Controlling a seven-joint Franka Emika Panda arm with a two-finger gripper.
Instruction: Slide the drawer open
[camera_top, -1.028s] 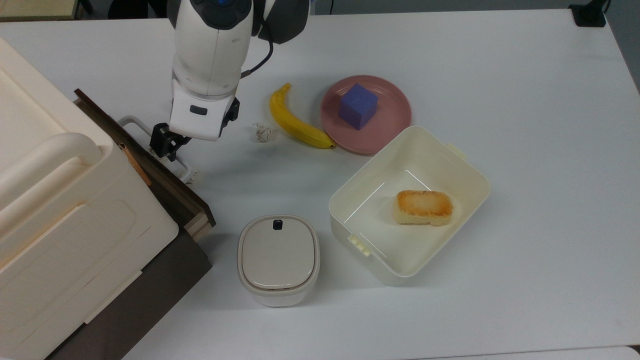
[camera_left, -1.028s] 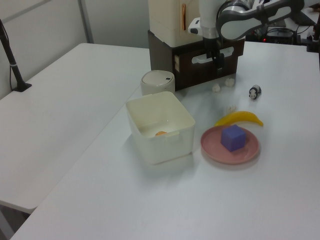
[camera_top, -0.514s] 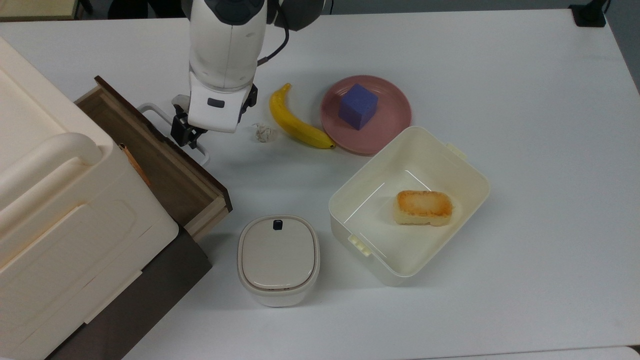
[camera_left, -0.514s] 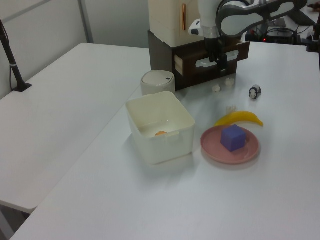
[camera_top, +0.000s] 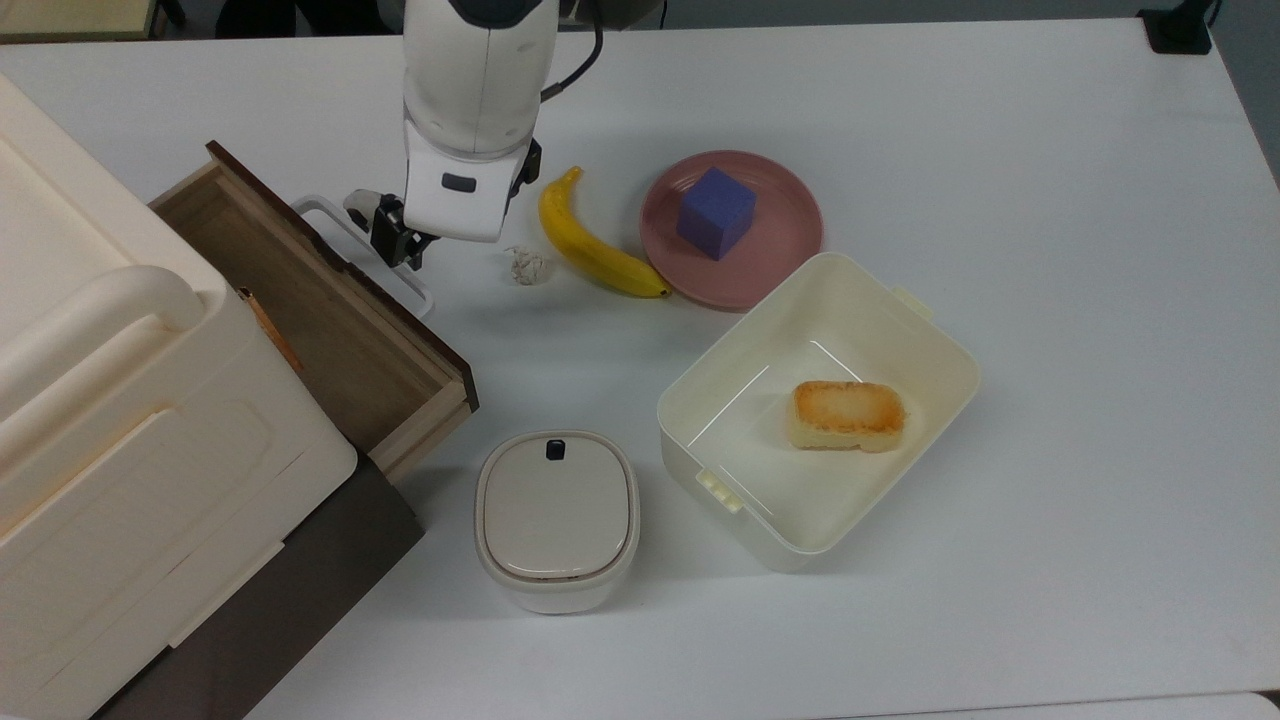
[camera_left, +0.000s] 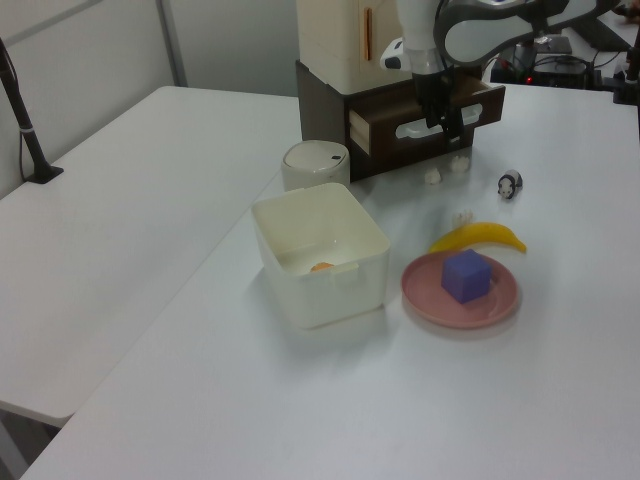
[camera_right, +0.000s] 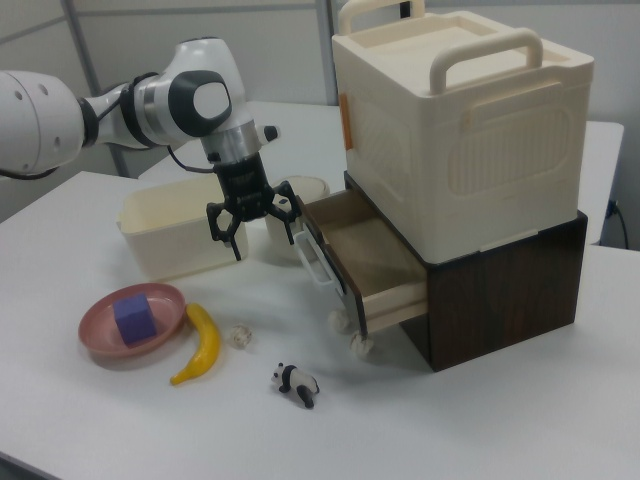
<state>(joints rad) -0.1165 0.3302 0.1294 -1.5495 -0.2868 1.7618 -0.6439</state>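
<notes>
The drawer (camera_top: 330, 330) stands pulled out of the dark brown cabinet under a large cream box, its brown floor showing between light wood sides (camera_right: 375, 255). Its dark front panel (camera_left: 385, 130) faces the table, with the white loop handle (camera_top: 318, 207) (camera_right: 322, 262) on it. My gripper (camera_top: 400, 240) (camera_left: 440, 112) (camera_right: 253, 230) hangs over the handle's far part, just in front of the panel. In the right view its black fingers stand apart, open, one of them close beside the handle. I cannot tell whether that finger touches it.
The large cream box (camera_top: 120, 400) sits on the cabinet. A lidded cream pot (camera_top: 556, 518) stands near the drawer's corner, beside an open cream bin (camera_top: 940, 330) holding bread. A banana (camera_top: 590, 245), a crumpled scrap (camera_top: 525, 265), a pink plate (camera_top: 790, 250) with a purple cube, and a panda toy (camera_right: 295, 383) lie nearby.
The drawer has slid further out of the cabinet, towards the top view's right. My gripper moved the same way with the handle, and a little up in the top view.
</notes>
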